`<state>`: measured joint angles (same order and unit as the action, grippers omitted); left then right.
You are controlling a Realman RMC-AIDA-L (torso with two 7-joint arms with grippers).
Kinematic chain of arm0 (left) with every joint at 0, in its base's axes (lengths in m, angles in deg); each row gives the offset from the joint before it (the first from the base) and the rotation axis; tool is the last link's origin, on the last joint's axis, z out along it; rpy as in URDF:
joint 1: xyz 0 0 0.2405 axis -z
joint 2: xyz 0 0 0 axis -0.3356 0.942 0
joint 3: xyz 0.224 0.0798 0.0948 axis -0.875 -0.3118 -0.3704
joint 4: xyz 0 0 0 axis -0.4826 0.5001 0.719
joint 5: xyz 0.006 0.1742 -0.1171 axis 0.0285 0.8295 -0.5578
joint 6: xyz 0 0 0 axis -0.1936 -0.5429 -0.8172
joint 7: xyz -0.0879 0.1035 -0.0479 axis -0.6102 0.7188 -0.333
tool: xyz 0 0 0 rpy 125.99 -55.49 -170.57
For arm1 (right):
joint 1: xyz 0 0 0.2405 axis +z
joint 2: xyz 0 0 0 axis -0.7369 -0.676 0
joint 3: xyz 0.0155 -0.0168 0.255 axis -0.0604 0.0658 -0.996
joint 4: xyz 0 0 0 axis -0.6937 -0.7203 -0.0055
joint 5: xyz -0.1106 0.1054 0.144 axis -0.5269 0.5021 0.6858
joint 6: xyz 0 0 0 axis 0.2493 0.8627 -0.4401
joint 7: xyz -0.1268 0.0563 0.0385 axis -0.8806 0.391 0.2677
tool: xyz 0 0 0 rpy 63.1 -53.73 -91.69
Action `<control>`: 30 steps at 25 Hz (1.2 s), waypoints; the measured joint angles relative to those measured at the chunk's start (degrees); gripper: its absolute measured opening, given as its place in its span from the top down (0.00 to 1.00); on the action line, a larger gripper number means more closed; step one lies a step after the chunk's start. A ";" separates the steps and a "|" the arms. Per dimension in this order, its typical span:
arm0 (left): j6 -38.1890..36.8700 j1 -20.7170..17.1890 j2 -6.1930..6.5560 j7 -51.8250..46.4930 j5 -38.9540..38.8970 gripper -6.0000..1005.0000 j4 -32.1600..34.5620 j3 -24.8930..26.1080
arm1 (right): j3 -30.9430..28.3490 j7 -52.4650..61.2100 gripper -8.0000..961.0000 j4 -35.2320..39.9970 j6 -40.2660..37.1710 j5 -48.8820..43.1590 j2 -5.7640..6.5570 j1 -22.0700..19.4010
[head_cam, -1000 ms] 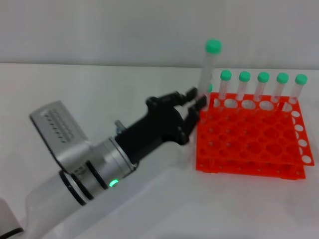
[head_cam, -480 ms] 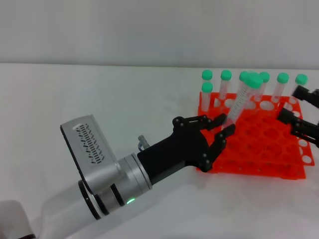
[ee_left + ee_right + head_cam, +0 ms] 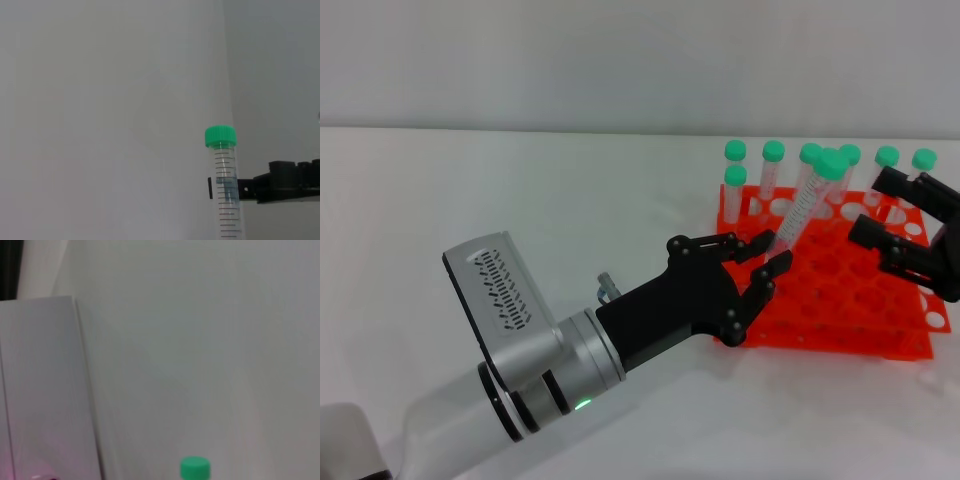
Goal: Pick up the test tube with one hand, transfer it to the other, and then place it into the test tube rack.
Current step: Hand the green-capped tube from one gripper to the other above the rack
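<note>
Pinched low on its clear barrel between the left gripper point(image 3: 772, 250) fingertips: the tube point(image 3: 805, 205), leaning cap-first toward the robot's right, above the near-left part of the rack point(image 3: 840, 335) and in no hole. Had been carried upright by the rack's left corner a second before; since tipped over and brought in over the grid. Barely stirred on the left side in the last half-second.

Moved in from the right edge over that same half-second: the right gripper point(image 3: 872, 206), fingers spread wide, mouth turned toward the tube's capped end but stopped short of it, with a clear gap left between. Showed in the left wrist view as a black bar just behind the tube point(image 3: 225, 190). Caught in the right wrist view only as a green cap point(image 3: 195, 467) at the frame's edge.

Read as the handover about to happen: pick-up done, transfer not yet made, racking still to come. Looked to need a closing of the spread fingers on the upper barrel before any release on the left.

Counted: eight green-capped tubes in all, one held and seven standing along the rack's far and left rows. One rack. Two grippers.
</note>
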<state>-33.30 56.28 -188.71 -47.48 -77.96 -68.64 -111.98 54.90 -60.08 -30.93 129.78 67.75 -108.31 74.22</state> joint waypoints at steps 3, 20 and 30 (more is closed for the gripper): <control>0.04 0.18 0.01 0.03 -0.03 0.81 0.01 0.02 | 0.00 0.24 0.14 0.01 0.03 -0.13 -0.77 0.56; 0.98 0.09 -0.04 0.07 0.08 0.81 -0.06 0.01 | 0.76 0.84 0.14 -1.05 -0.52 -0.18 -2.01 3.48; 1.45 0.07 -0.05 0.07 0.14 0.81 0.01 -0.08 | 0.87 0.81 0.27 -1.64 -1.78 -0.21 -2.07 4.01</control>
<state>-31.85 56.35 -188.76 -47.41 -77.82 -68.63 -112.06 55.77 -59.27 -32.57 128.00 67.54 -110.38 78.22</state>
